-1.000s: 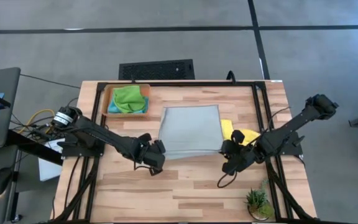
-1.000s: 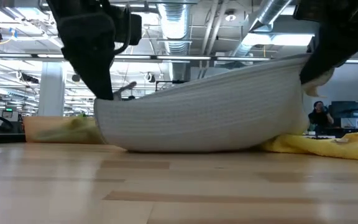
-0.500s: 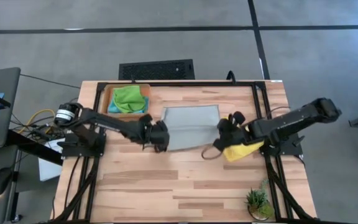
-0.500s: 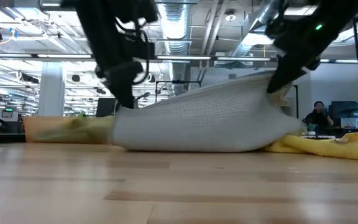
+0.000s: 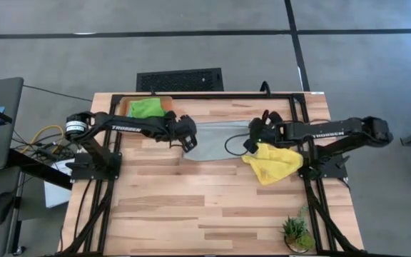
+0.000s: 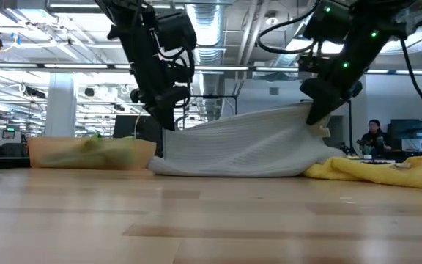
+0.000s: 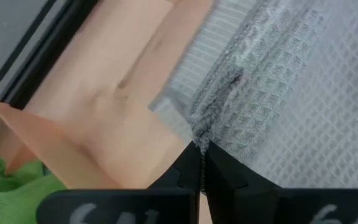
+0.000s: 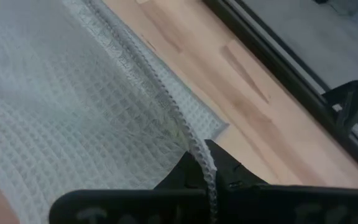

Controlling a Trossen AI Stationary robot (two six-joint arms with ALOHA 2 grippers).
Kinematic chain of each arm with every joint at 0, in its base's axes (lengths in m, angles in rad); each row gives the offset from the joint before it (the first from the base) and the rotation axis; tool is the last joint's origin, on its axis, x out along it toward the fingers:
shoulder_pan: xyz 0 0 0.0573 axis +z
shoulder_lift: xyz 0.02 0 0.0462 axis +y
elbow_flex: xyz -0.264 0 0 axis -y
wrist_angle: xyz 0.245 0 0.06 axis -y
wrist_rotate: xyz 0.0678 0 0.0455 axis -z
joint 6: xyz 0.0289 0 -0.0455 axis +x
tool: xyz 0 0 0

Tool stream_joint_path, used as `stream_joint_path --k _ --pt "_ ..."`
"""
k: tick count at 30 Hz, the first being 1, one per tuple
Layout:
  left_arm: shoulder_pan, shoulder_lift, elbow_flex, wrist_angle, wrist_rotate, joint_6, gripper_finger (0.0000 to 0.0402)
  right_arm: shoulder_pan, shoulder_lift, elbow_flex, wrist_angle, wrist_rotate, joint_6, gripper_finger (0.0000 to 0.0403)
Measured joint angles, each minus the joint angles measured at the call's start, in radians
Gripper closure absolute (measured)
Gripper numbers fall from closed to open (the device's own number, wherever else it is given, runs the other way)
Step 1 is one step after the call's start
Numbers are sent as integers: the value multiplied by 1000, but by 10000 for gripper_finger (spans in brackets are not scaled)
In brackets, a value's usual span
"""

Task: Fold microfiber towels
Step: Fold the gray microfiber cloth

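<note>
The light grey towel (image 5: 216,141) lies at the table's far middle, doubled over on itself, its fold on the wood toward the near side (image 6: 233,170). My left gripper (image 5: 189,140) is shut on its left raised corner. My right gripper (image 5: 251,137) is shut on its right raised corner. Both are a little above the table in the low view, the left gripper (image 6: 168,123) and the right gripper (image 6: 315,116). The yellow towel (image 5: 273,163) lies crumpled at the grey towel's right. The lime green towel (image 5: 145,108) lies in a tray. My left gripper pinches the grey towel's hemmed corner (image 7: 211,121) between its two fingers. It comes slanting down from the table's left. The corner is held just above the table, and the cloth slopes down to the lower layer. My right gripper pinches the grey towel's hemmed edge at its right corner (image 8: 188,138) between its two fingers. It comes slanting down from the table's right. That corner is held higher than the left one (image 6: 310,117), and the cloth sags between the two grippers.
An orange tray (image 5: 123,107) stands at the far left under my left arm. A small potted plant (image 5: 296,232) stands at the near right corner. A black frame (image 5: 298,107) runs along the table's sides and far edge. Bare wood fills the near half.
Both grippers have carried the grey towel's near edge up and toward the table's far edge, then lower. The towel has folded over itself; its far part stayed on the table. The yellow towel now lies uncovered.
</note>
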Motion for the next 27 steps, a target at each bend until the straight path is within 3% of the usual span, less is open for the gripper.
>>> stream_joint_path --k 6,15,19,27 --pt "28 0 0 7 2 -5 401 -49 0 0 24 -57 -54 390" --pt "30 0 -3 7 -41 36 397 -58 0 -2 16 -104 -53 345" --pt "29 0 -3 10 -98 46 371 -58 0 -2 18 -107 -53 327" --pt "29 0 -3 15 -103 88 290 -59 0 -2 22 -106 -53 256"
